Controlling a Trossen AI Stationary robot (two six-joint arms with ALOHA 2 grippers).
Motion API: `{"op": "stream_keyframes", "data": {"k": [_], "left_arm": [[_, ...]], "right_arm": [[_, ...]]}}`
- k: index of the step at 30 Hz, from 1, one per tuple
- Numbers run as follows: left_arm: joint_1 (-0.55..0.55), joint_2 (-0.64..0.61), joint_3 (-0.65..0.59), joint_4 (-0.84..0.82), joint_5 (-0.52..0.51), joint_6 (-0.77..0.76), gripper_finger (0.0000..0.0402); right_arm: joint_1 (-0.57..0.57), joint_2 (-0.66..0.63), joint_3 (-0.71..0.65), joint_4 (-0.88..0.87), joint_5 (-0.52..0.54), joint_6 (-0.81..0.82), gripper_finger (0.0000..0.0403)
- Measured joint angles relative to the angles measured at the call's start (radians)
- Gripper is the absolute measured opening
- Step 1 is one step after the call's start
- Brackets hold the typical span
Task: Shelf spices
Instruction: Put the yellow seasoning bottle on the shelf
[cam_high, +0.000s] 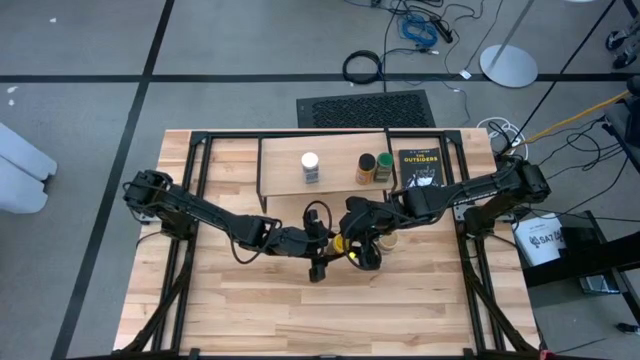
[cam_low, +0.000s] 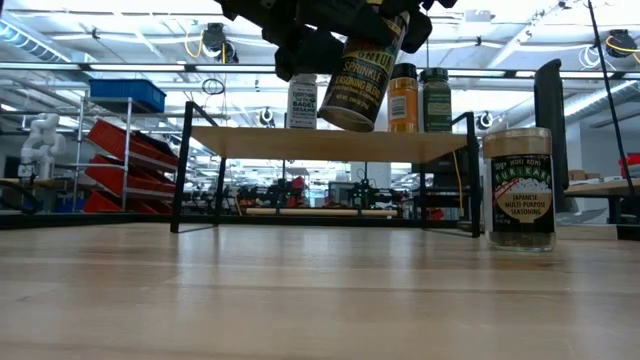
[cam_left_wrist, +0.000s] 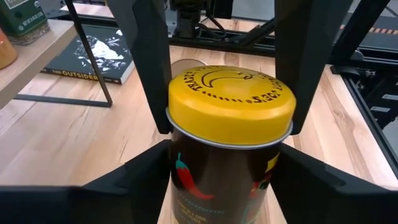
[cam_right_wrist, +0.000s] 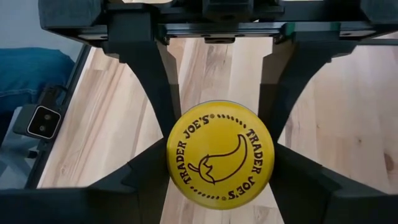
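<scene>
Yellow-lidded spice jar (cam_left_wrist: 230, 124) is hanging off the tabletop (cam_high: 250, 300), gripped between both grippers, its long axis tilting in the low view with the lid end raised toward the right gripper (cam_right_wrist: 219, 158); that gripper's dark fingers are clamping the jar, and the left gripper (cam_left_wrist: 227, 180) is standing partly spread with its fingers against the dark cylindrical body. Smooth embossed metal is showing on the round lid, a printed label below; the jar's base is showing in the low view. Beyond the grippers, the light-wood shelf (cam_high: 330, 185) is carrying three jars, and a glass jar (cam_low: 518, 188) is standing beside it.
</scene>
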Motion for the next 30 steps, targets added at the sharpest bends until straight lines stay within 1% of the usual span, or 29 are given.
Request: {"op": "stream_keyframes", "data": {"k": [6,30], "left_arm": [[0.0,0.0,0.0,-0.001,0.02,0.004,0.0238],[0.0,-0.001,-0.001,-0.002,0.019,0.022,0.0235]], "right_arm": [[0.0,0.0,0.0,0.0,-0.007,0.003,0.0228],[0.001,0.0,0.0,0.0,-0.005,0.001,0.0229]]}}
